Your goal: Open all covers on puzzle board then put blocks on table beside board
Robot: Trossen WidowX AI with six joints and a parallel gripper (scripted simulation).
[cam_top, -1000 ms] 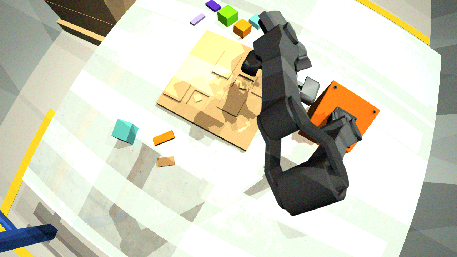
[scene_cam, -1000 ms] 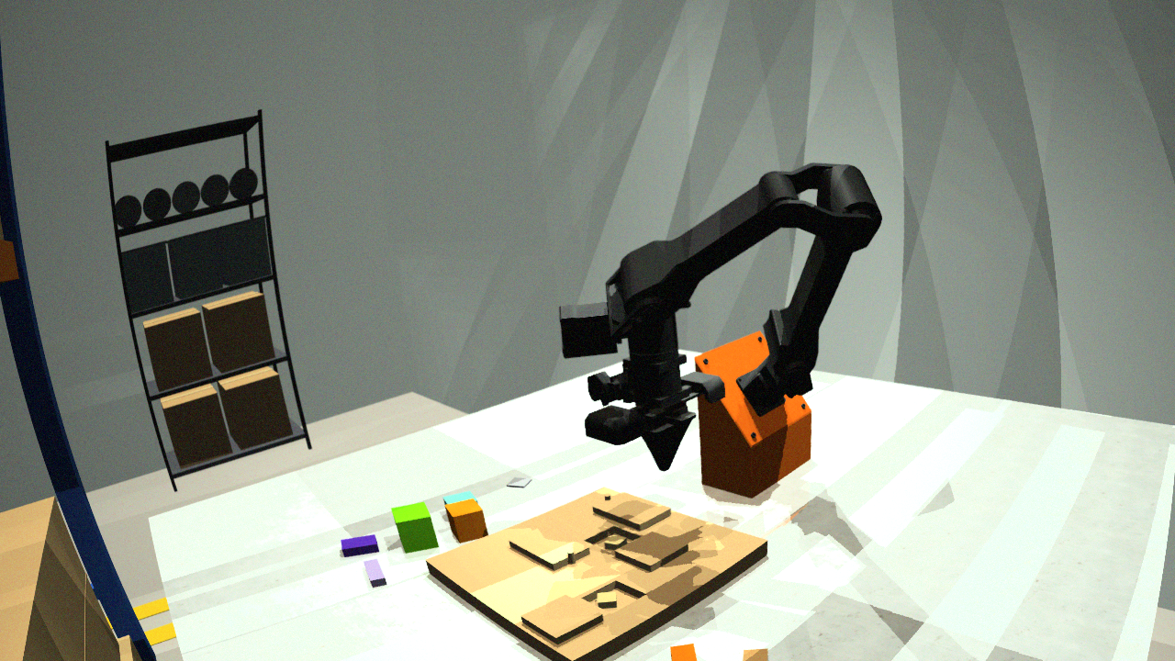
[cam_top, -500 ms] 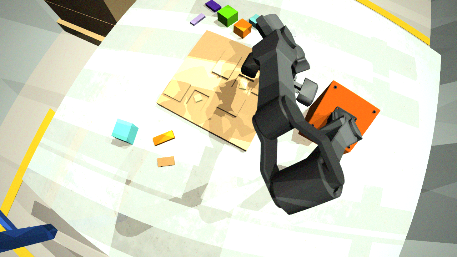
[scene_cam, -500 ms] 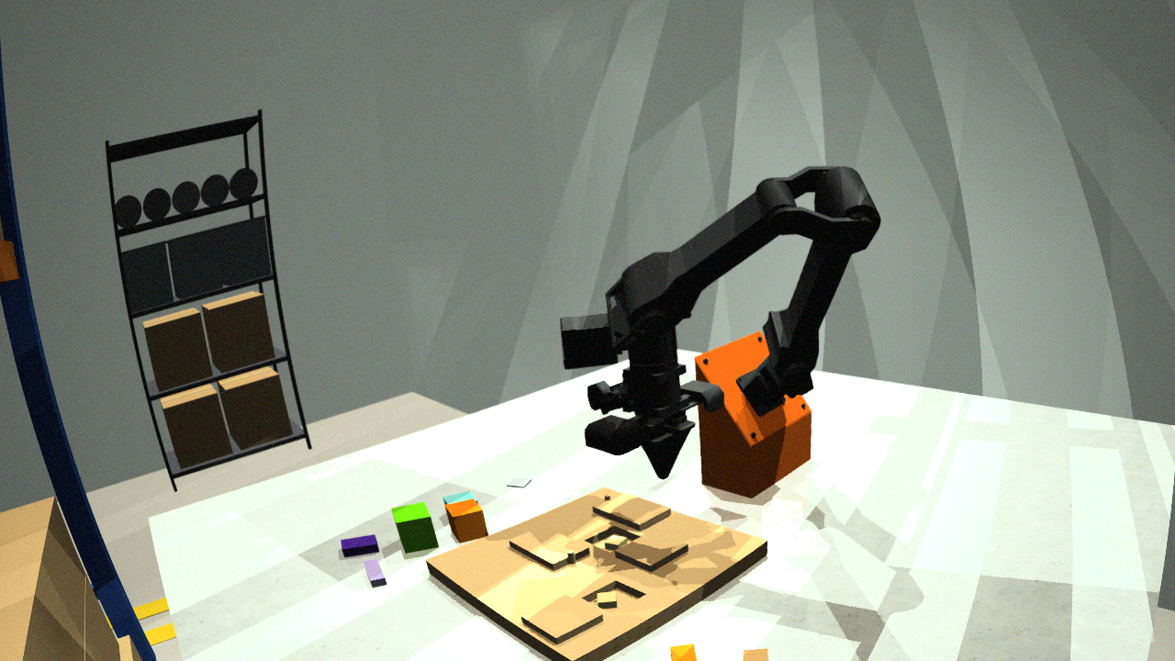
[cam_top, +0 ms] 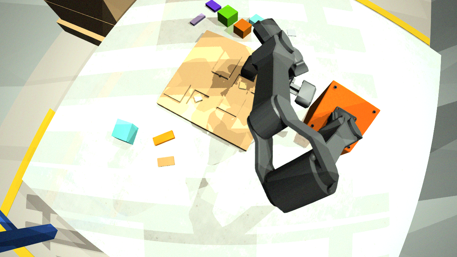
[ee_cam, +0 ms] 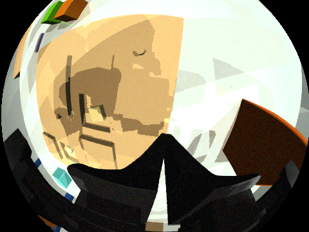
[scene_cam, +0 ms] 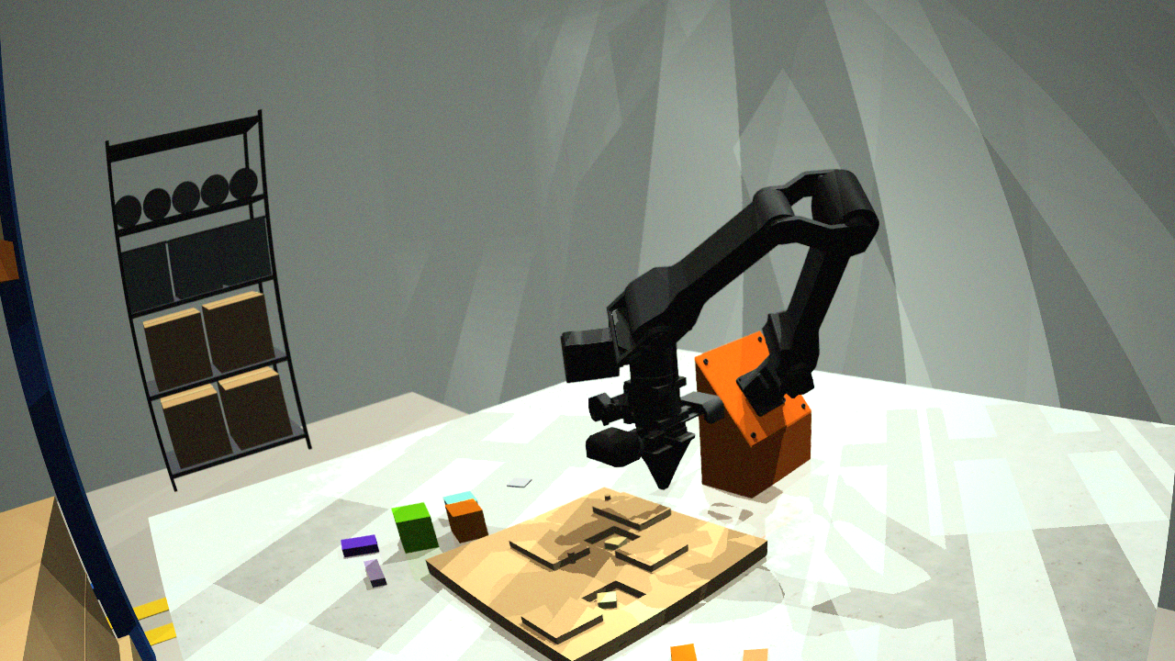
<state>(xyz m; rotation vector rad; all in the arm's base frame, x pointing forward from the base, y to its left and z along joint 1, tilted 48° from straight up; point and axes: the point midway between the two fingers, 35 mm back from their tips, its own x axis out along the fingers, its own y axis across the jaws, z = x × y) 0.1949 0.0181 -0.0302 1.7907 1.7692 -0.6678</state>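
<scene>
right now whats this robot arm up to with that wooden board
The arm has its gripper shut with nothing in it, hanging above the wooden puzzle board. The job is to open the covers and take the blocks out. Two wells stand uncovered, each with a small pale block, one and another, so neither is out on the table yet.
</scene>
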